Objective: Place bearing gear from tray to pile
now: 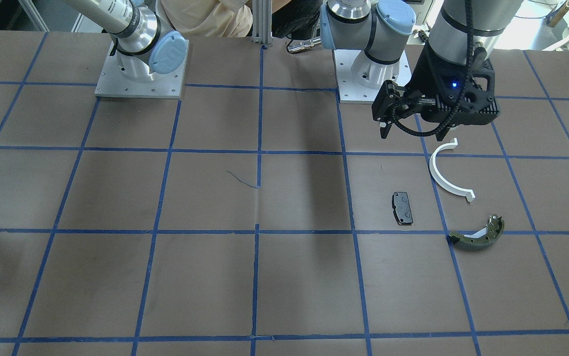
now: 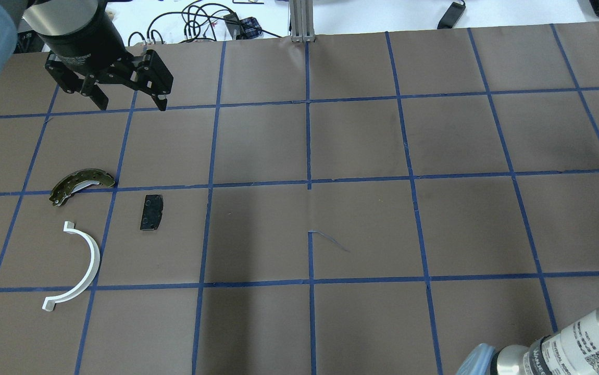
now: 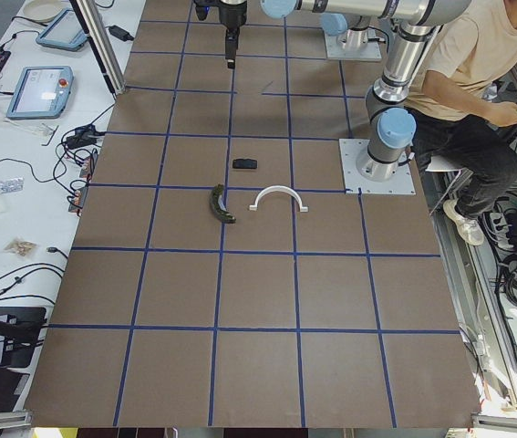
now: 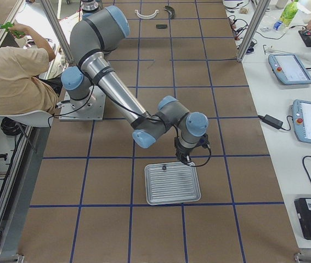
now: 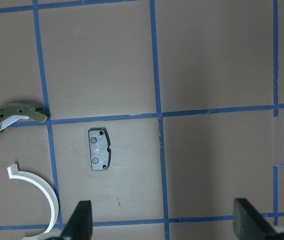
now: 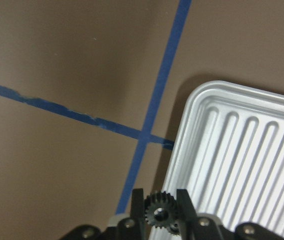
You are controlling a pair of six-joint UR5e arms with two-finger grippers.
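Observation:
My right gripper (image 6: 160, 210) is shut on a small black bearing gear (image 6: 160, 216), held between its fingertips above the corner of the ribbed metal tray (image 6: 242, 150). In the exterior right view the gripper (image 4: 187, 159) hangs over the tray's (image 4: 174, 189) far edge. The pile lies far off on the robot's left: a white half-ring (image 2: 85, 265), a black pad (image 2: 151, 212) and an olive brake shoe (image 2: 82, 182). My left gripper (image 2: 132, 105) is open and empty, hovering above and beyond the pile. Its wrist view shows the pad (image 5: 99, 150), shoe (image 5: 9, 117) and half-ring (image 5: 39, 187).
The table is brown paper with a blue tape grid. The arm bases (image 1: 140, 74) stand on metal plates at the robot's side. A seated operator (image 4: 12, 76) is beside the table. Tablets and cables (image 4: 309, 120) lie on the side bench.

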